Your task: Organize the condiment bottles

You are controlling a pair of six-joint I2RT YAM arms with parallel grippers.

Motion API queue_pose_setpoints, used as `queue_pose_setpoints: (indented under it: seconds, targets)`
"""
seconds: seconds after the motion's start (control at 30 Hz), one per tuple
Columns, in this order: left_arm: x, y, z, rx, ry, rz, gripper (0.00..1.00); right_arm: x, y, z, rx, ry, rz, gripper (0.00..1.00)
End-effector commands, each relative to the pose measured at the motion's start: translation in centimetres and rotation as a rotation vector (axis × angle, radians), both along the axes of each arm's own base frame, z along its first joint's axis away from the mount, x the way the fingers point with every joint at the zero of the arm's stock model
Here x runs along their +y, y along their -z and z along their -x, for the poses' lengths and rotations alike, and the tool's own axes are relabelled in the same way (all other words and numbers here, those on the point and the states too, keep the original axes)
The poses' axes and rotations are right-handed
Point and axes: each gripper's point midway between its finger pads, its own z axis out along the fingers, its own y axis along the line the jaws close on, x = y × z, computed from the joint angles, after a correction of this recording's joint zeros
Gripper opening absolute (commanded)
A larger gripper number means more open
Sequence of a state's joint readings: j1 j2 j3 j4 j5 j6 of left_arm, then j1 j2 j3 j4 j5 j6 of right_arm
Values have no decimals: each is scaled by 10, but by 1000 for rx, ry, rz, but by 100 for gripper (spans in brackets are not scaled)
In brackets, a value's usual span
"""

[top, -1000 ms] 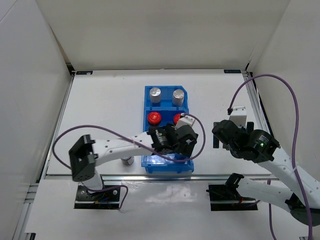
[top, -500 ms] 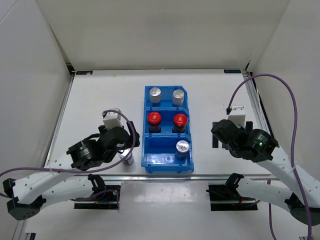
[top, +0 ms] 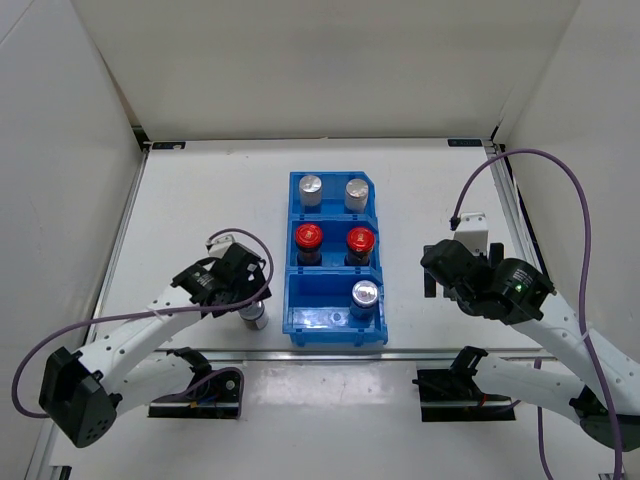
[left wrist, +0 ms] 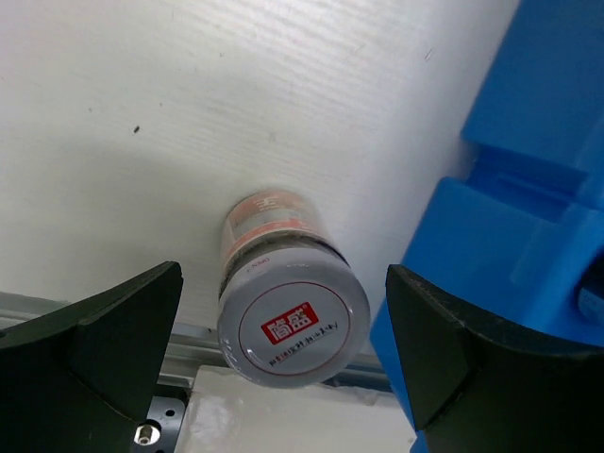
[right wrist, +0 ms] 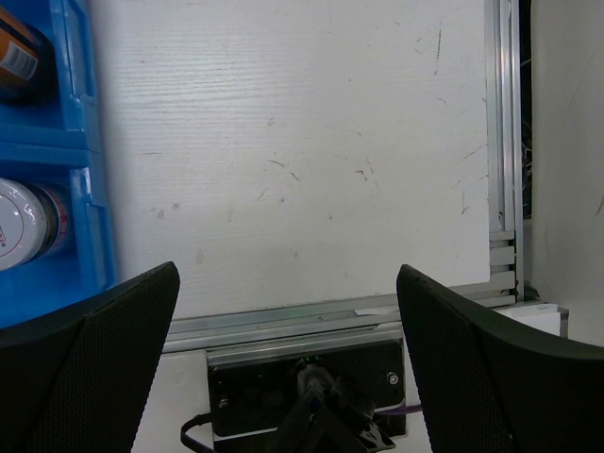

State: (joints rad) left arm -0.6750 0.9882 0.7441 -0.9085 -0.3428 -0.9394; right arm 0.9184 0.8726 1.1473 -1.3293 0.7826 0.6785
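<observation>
The left gripper (left wrist: 283, 283), jaws spread, is hovering over the last loose grey bottle (left wrist: 293, 321) on the worktop (top: 200, 200) just left of the blue bin (top: 335, 338), lower centre of the overhead view, and is probably needing to drop and clamp it, while the right gripper (right wrist: 286, 283) is hanging released.

The blue bin (left wrist: 514, 250) crowds one side of the grey bottle (left wrist: 293, 326)
</observation>
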Motion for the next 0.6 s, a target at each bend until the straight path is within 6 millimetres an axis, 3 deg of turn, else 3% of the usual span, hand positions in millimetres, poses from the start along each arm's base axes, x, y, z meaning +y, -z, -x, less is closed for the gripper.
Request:
queue_pose_setpoints:
  seconds: [0.0,0.07,0.4,0.5,0.57]
  targets:
    - [-18,13,5,57,56,89,100,1,-2,-3,-23,9,-6,99]
    - [-23,15,6,58,76,107,98,1,-2,-3,-23,9,-6,99]
    - [-32,4,9,36,114,171,44,2,-3,-5,-28,9,-12,99]
    - [-38,-29,3,-29,144,212,23,4,-1,-4,-16,5,-10,99]
    - [-32,-51,-3,-80,149,185,19,4,-1,-4,-16,5,-10,99]
